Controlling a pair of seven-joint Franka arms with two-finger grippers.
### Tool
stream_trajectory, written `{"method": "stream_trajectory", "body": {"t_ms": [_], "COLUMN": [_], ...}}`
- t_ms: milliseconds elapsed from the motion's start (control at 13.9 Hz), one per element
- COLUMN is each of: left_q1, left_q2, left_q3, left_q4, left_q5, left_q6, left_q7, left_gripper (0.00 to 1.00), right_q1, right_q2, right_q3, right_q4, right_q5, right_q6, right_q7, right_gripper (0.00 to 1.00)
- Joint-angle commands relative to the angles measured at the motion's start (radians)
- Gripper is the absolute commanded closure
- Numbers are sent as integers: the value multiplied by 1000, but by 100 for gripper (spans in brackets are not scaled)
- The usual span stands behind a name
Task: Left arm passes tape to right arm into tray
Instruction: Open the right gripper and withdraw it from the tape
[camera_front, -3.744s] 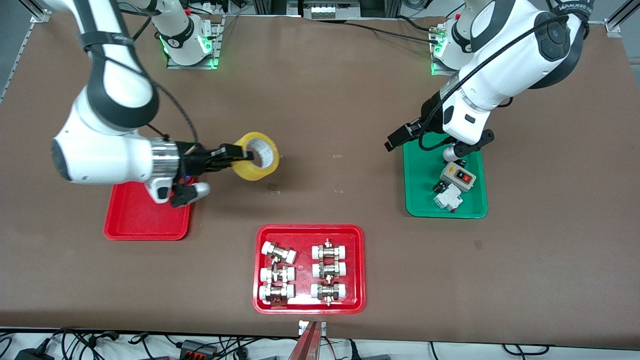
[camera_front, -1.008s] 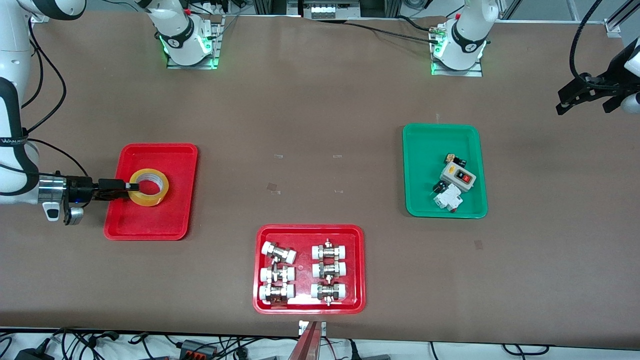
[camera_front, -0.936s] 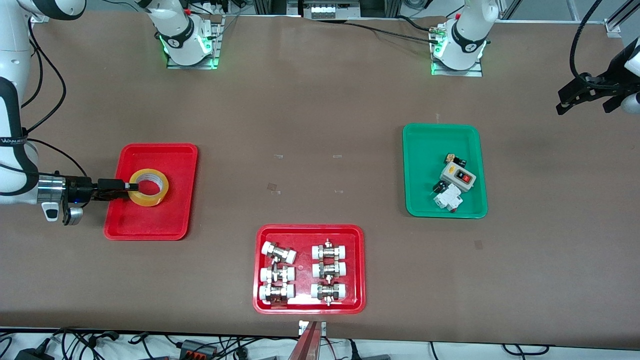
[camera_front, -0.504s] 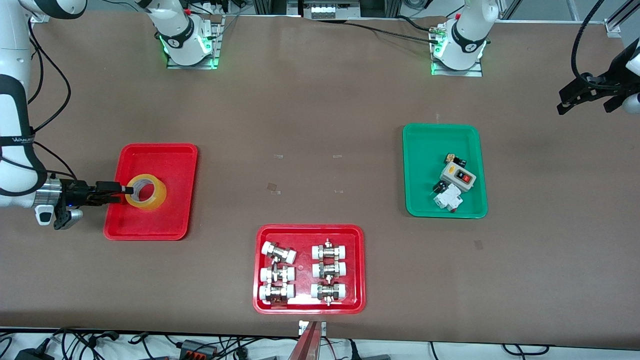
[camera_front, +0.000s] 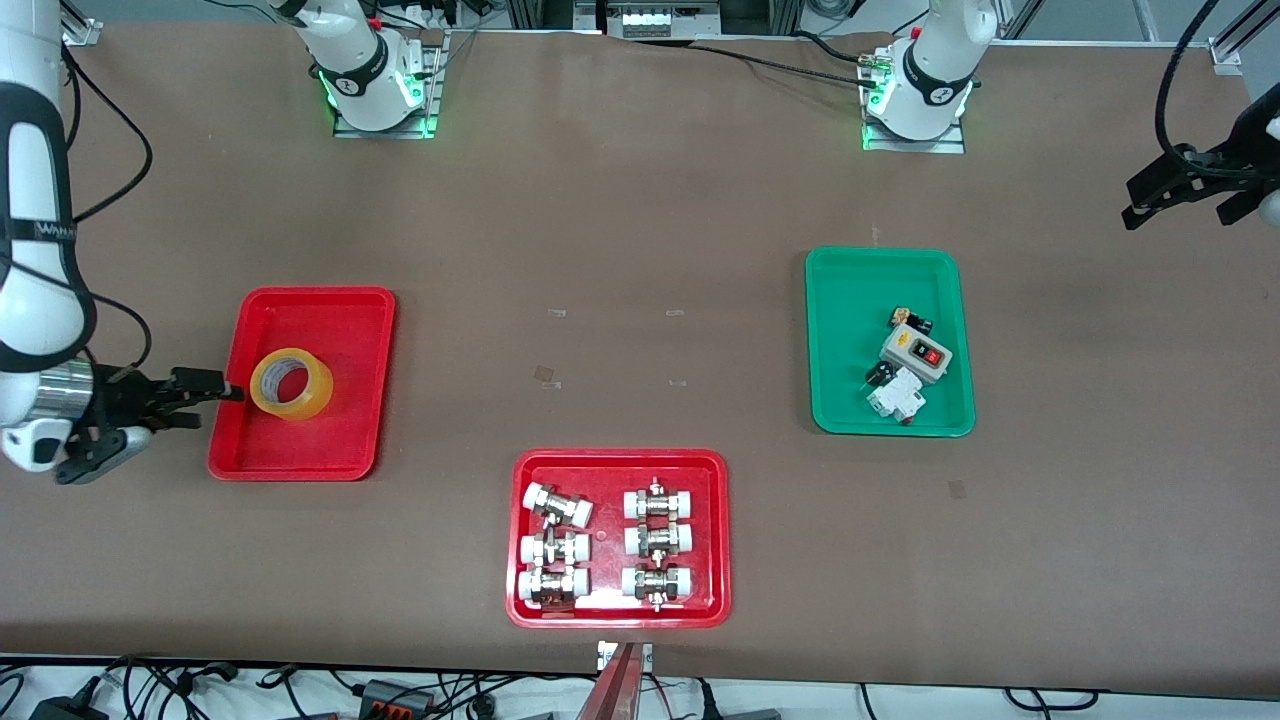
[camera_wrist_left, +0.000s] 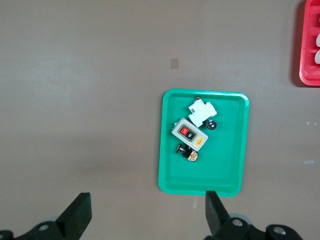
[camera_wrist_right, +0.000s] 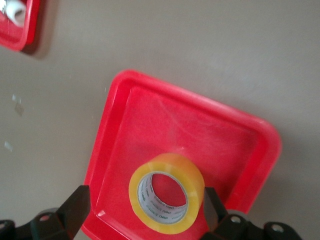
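Note:
The yellow tape (camera_front: 291, 384) rests in the plain red tray (camera_front: 340, 320), in the part nearer the right arm's end. My right gripper (camera_front: 215, 405) is open and empty at the tray's outer rim, apart from the tape. In the right wrist view the tape (camera_wrist_right: 172, 165) shows between the spread fingers of the right gripper (camera_wrist_right: 144, 200), on the tray (camera_wrist_right: 165, 120). My left gripper (camera_front: 1135, 200) is open and empty, waiting high over the bare table at the left arm's end. The left wrist view shows the left gripper (camera_wrist_left: 146, 210) with its fingers wide apart.
A green tray (camera_front: 840, 300) with small electrical parts lies toward the left arm's end and also shows in the left wrist view (camera_wrist_left: 225, 170). A red tray (camera_front: 615, 462) with metal pipe fittings lies nearest the front camera.
My right gripper let go of the tape's rim and drew back out of the tray toward the table's end. The tape is now in the tray. The left arm rose and drew back.

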Motion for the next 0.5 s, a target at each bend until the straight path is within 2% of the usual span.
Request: {"method": "stream_trajectory", "body": {"t_ms": [0,360,432], "left_q1": [4,4,6], "left_q2": [45,29,20], "left_q3": [0,-4,-4], "left_q4": [70,31,13], "left_q5": [9,9,8], "left_q6": [-58,-40,-18], "left_q7": [8,11,11], "left_gripper": [0,0,0], "right_q1": [43,133,161], "right_q2": [-3,-5,-13], "right_q3": [-4,-4,-8], "right_q4": [72,155,160], "right_q5": [-41,-80,-120], "right_q6": [-40,-123,-147], "right_q7": [101,447,508], "right_gripper": [0,0,0]}}
